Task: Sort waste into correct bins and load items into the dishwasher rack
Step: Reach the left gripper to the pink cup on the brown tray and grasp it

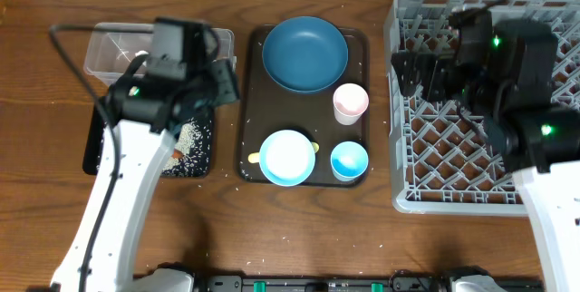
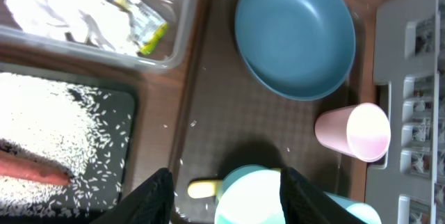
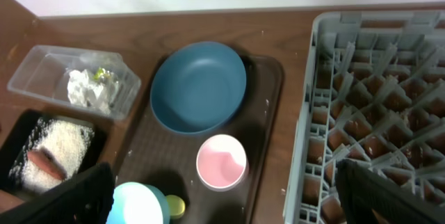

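My left gripper (image 2: pixel 226 200) is open and hovers over the brown serving tray, framing the light-blue bowl (image 2: pixel 250 200) and its pale yellow handles (image 2: pixel 201 188) below without holding either. The dark-blue plate (image 1: pixel 304 53), pinkish cup (image 1: pixel 350 102) and small light-blue cup (image 1: pixel 349 160) also stand on that tray. The clear tub (image 2: pixel 167 60) holds tissues (image 2: pixel 49 8) and a yellow-green wrapper (image 2: pixel 135 15). Rice (image 2: pixel 49 120) and a carrot (image 2: pixel 31 168) lie in the black tray (image 2: pixel 128 99). My right gripper (image 1: pixel 419 70) is wide open and empty above the grey dishwasher rack (image 1: pixel 453 147).
The dark brown serving tray (image 1: pixel 254 83) sits mid-table between the bins and the rack. Stray rice grains dot the wood around the black tray and the brown tray's left rim. The left arm crosses over both bins in the overhead view.
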Available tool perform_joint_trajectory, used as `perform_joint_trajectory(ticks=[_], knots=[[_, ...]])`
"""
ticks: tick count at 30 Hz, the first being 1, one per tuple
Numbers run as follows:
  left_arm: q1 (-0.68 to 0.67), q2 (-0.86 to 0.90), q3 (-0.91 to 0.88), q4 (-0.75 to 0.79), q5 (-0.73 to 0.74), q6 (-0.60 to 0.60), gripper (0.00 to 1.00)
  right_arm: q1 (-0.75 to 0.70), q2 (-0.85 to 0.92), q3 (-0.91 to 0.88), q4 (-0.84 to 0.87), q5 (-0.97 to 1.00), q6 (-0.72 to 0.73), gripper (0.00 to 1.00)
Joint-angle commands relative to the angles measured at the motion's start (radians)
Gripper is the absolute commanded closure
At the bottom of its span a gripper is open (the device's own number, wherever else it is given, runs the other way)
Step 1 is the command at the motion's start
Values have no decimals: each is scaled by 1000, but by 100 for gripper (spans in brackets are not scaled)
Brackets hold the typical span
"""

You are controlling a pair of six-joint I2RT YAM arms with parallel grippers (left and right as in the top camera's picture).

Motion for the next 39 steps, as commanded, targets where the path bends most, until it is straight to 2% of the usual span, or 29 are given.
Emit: perform_joint_trajectory(ticks=[1, 5, 12, 16, 25, 28, 31, 36, 39], knots=[[-45, 95, 86, -55, -42, 29, 49, -11, 57, 109, -67, 7, -8, 1], [-82, 186, 147, -123, -53, 36, 49, -11, 145, 217, -171, 10, -8, 1], [-117, 206, 147, -118, -62, 35, 48, 5, 333, 299, -295, 4, -31, 1], [-117, 206, 147, -117, -61, 35, 44, 46, 420, 299, -309, 1, -34, 1], [-117, 206, 145, -86, -60, 35, 44, 138, 519, 298, -271, 24, -21, 1], [-130, 207, 135, -20, -59, 35, 44, 140, 536, 298, -268, 58, 29, 5], [-157, 237, 132, 81, -48, 36, 44, 125, 535, 298, -263, 61, 51, 5], [-208, 369, 140, 283, 71, 55, 41, 73, 520, 299, -281, 57, 57, 4], [-237, 460, 172, 349, 130, 53, 41, 37, 505, 299, -309, 58, 56, 4]])
